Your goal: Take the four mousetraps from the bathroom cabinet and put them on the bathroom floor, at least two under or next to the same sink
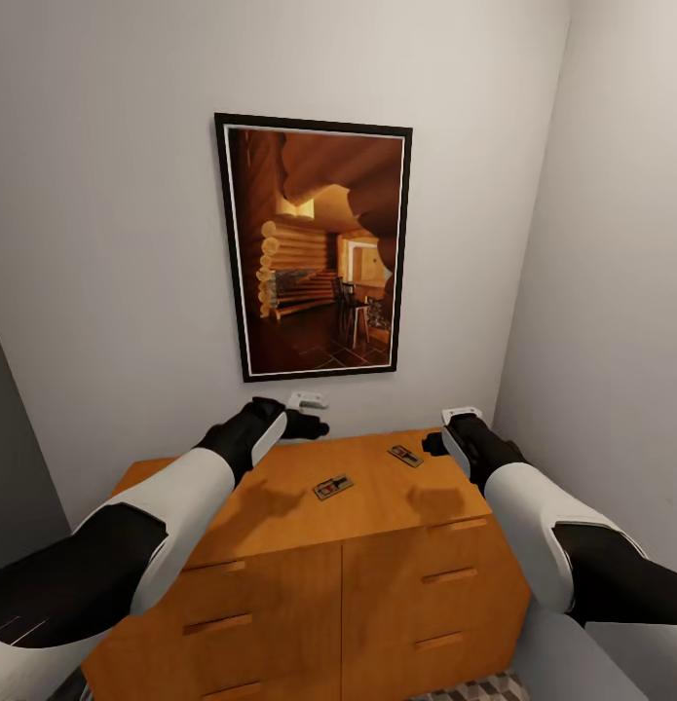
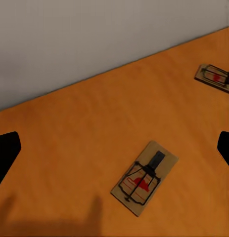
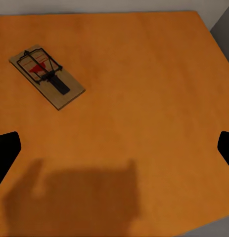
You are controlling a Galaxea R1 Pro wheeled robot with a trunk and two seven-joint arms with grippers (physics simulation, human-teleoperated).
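Head view: we've got two traps on the cabinet (image 1: 280, 497) top, one mid (image 1: 332, 487), one right (image 1: 405, 455). Left wrist: left gripper (image 2: 114, 148) spread wide above the mid trap (image 2: 145, 177). Right wrist: right gripper (image 3: 114, 148) apart, empty, trap (image 3: 47, 79) nearby. Nothing's grabbed right now, and these two traps are still left.

Flat orange-brown wooden cabinet top (image 2: 94, 128) meets a plain grey wall (image 2: 84, 39) along a diagonal edge. One small rectangular wooden mousetrap with black wire and a red mark (image 2: 145, 177) lies flat mid-surface. A second, similar mousetrap (image 2: 213, 77) lies well apart, cut by the frame edge. Two black claw fingertips (image 2: 5, 150) sit wide apart, touching nothing.
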